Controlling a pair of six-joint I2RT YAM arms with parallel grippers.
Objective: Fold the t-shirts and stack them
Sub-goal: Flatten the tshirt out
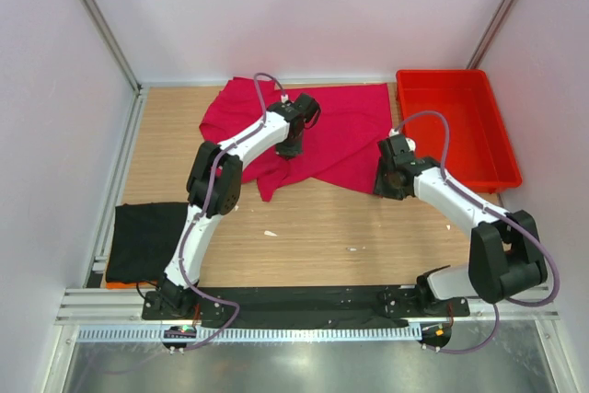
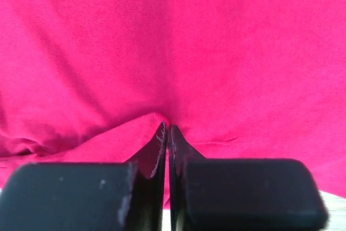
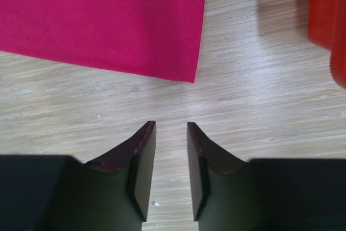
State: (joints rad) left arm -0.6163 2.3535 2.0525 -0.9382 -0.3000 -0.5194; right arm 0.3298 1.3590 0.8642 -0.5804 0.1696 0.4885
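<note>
The crimson-pink t-shirt [image 1: 340, 135] lies rumpled and partly folded at the back middle of the wooden table. My left gripper [image 1: 290, 149] is down on its middle, jaws shut [image 2: 166, 128] with a ridge of the pink cloth [image 2: 173, 41] pinched between the tips. The black t-shirt [image 1: 145, 241] lies folded at the table's front left edge, away from both arms. My right gripper [image 1: 386, 189] hovers by the pink shirt's near right corner [image 3: 108, 20]. Its jaws [image 3: 170, 125] stand apart over bare wood with nothing between them.
A rigid red tray [image 1: 456, 135] stands at the back right, its edge also showing in the right wrist view [image 3: 327, 14]. A few small white specks [image 1: 270, 233] lie on the wood. A metal frame rail [image 1: 120, 190] runs along the left side.
</note>
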